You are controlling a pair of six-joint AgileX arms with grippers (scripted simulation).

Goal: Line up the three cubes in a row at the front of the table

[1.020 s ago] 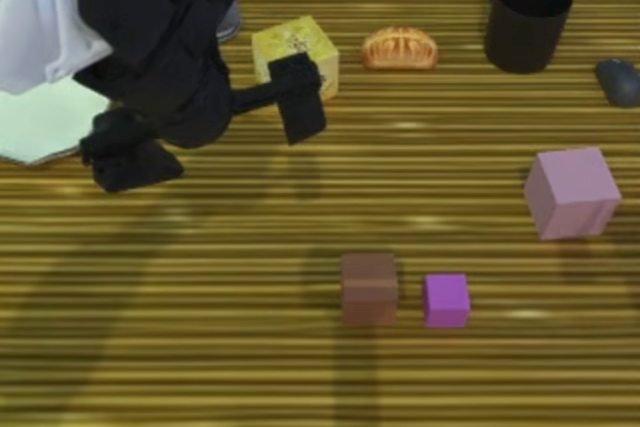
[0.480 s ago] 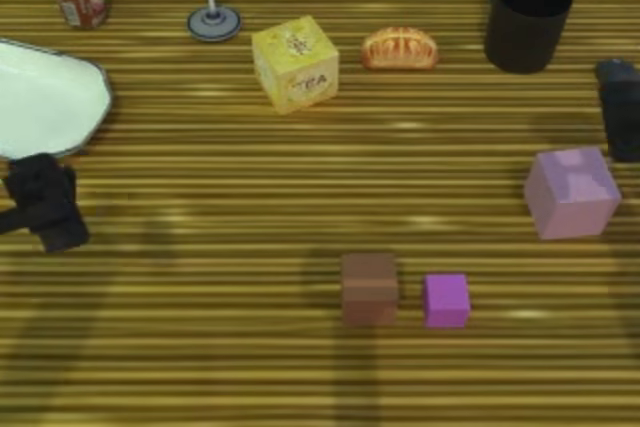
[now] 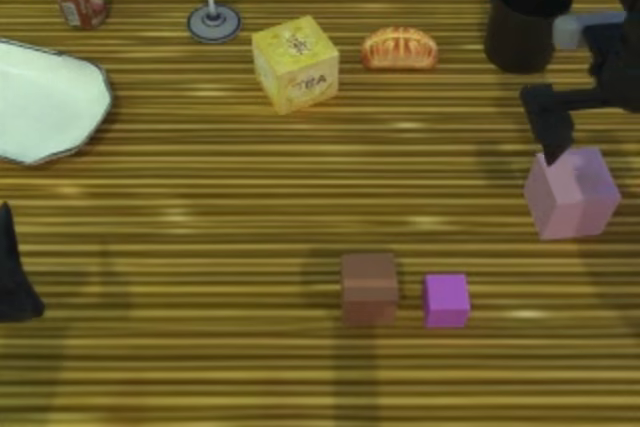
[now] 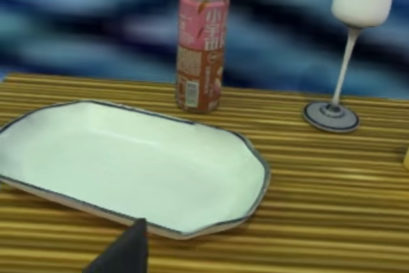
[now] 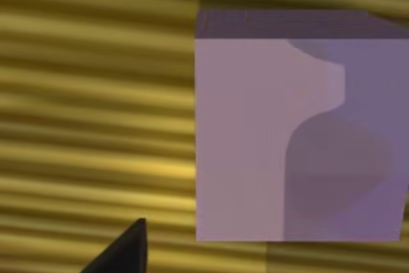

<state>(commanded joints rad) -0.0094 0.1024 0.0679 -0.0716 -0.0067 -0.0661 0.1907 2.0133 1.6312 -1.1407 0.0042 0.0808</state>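
Top camera looks down at a slant; my right wrist camera sits close above the pale pink cube (image 5: 281, 132), shared with it.

A golden-brown wooden tabletop (image 3: 200, 247) with fine dark horizontal stripes fills the scene. Beyond its far edge lies a blurred backdrop of swirling dark and light blue (image 4: 96, 23). Soft pale highlights fall across the wood.

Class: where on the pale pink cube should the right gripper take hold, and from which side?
Grip the pale pink cube across two opposite flat side faces, coming from above: it sits flat, clear of neighbours, with the right gripper already over it.
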